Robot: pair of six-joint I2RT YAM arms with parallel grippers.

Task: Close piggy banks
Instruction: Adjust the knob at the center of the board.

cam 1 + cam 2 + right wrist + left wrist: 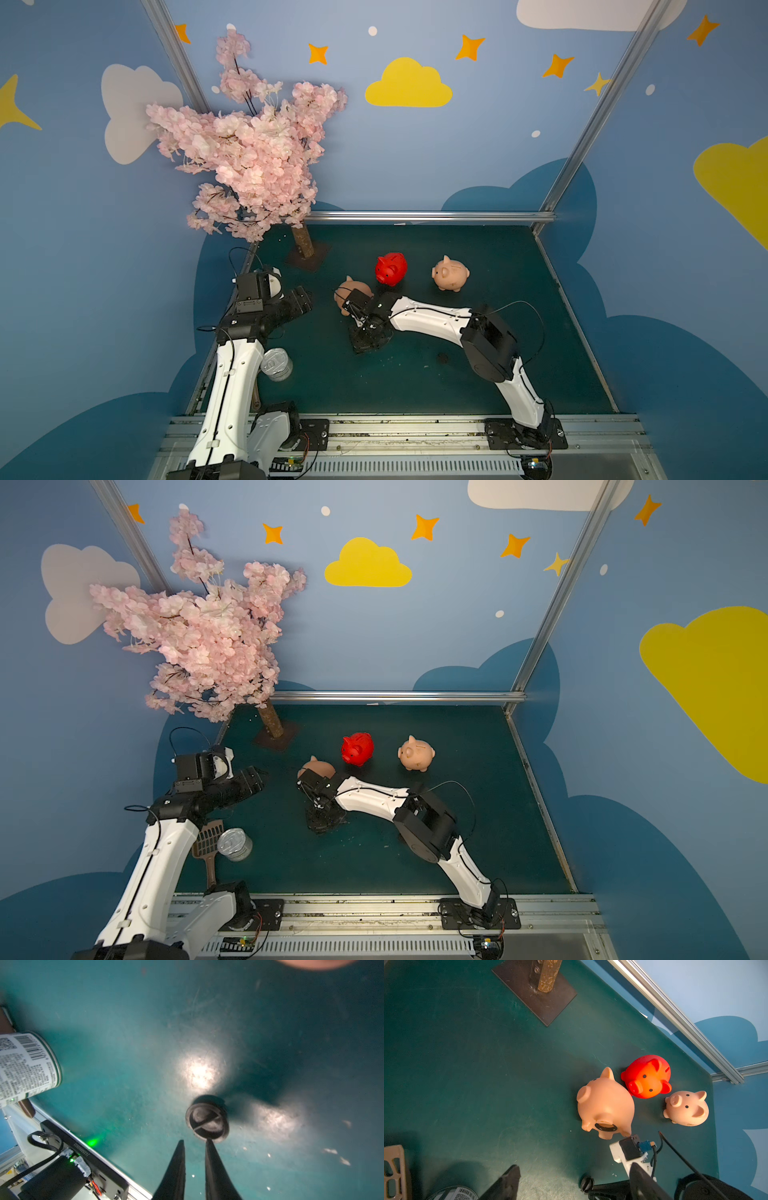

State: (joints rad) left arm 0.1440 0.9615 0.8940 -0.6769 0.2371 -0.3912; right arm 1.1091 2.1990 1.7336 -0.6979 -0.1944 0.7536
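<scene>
Both top views: right claw point(365, 343) low beside the tipped peach-pink plastic piggy bank point(357, 286); left wrist view: its unplugged belly hole point(606, 1126) beyond the empty, spread left claw point(574, 1165); right wrist view: jaws narrowly parted, small dark round plug point(207, 1119) at their tips, so plug pickup is judged still to come, a centred pinch next.

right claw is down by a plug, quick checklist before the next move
1. Plug held by the right claw: not yet; one fingertip overlaps its rim, and most of the plug lies past the tips.
2. Belly hole of the near peach pig reachable: ok; the pig lies on its side with the hole open and exposed.
3. Left claw free: ok; open, nothing between its fingers.
4. Red pig and far peach pig closed: cannot tell; both stand upright, bellies hidden.
5. Spare plug available: cannot tell; a small dark disc lies by the right arm, too small to identify.
</scene>
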